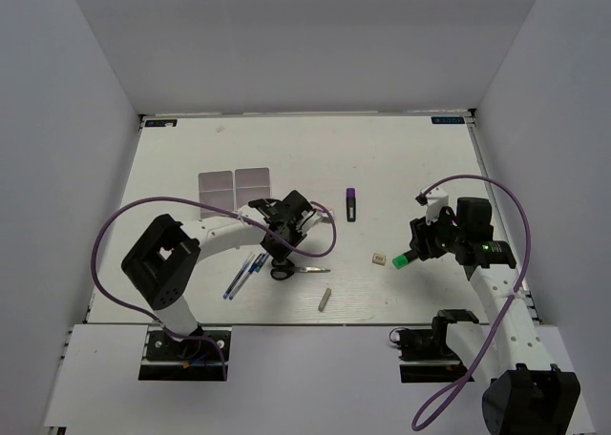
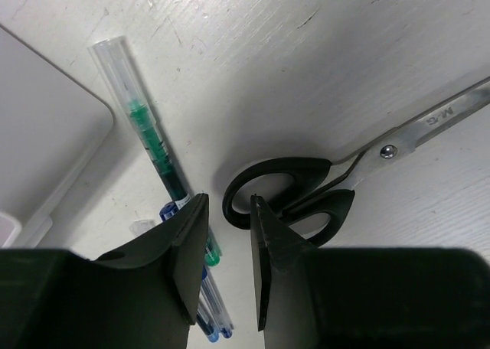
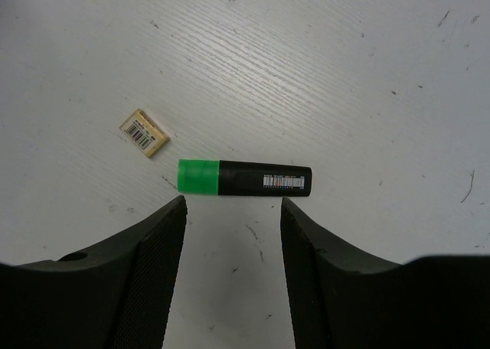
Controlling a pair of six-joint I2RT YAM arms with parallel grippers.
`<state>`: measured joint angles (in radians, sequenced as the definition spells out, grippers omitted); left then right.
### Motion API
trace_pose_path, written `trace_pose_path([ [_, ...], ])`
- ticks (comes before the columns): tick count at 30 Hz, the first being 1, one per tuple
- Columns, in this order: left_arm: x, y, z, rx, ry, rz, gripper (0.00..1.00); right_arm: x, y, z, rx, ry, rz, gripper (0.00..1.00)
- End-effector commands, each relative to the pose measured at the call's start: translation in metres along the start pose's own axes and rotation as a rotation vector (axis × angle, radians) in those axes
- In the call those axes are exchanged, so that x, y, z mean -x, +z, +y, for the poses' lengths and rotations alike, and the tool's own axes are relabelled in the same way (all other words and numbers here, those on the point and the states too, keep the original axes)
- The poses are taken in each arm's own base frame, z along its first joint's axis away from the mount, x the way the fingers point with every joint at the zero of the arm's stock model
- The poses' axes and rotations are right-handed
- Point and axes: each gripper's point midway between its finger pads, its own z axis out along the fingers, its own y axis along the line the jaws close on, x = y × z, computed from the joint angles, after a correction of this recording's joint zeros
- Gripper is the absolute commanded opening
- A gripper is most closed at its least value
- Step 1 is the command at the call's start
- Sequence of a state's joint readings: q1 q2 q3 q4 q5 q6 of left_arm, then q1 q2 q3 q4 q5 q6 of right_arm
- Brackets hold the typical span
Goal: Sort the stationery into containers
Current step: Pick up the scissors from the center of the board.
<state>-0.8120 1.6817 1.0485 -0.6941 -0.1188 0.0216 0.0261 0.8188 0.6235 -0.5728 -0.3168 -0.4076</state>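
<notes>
Nearest us lie the grey stick (image 1: 325, 299) and the blue pens (image 1: 244, 275), loose on the table (image 1: 401, 158). Left gripper (image 2: 228, 203): fingers narrowly apart astride the handle rim of the scissors (image 2: 306, 192); we judge that a pinch there may let the blades swing into the pens. Right gripper (image 3: 233, 203): fingers wide apart over the green highlighter (image 3: 245, 177); closing off-centre could roll it toward the beige cube (image 3: 144, 132). Farther off lies the purple marker (image 1: 351, 204); farthest, the tray (image 1: 234, 189), whose four visible compartments show nothing inside.
</notes>
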Motion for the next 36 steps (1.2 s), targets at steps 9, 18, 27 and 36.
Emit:
trace_pose_path([
  [9,0.003,0.008,-0.014,-0.105,-0.013,-0.022,0.39,0.006,0.001,-0.003,-0.010,-0.013,-0.035,0.56],
  [18,-0.008,0.020,-0.010,-0.103,-0.023,0.010,0.39,0.007,0.000,-0.003,-0.016,-0.012,-0.040,0.57],
  [27,-0.014,0.024,-0.015,-0.110,-0.030,0.028,0.08,0.008,0.000,-0.004,-0.019,-0.013,-0.044,0.57],
  [36,0.037,-0.064,0.003,0.012,0.050,-0.122,0.00,0.012,-0.005,-0.003,-0.029,-0.016,-0.065,0.58],
])
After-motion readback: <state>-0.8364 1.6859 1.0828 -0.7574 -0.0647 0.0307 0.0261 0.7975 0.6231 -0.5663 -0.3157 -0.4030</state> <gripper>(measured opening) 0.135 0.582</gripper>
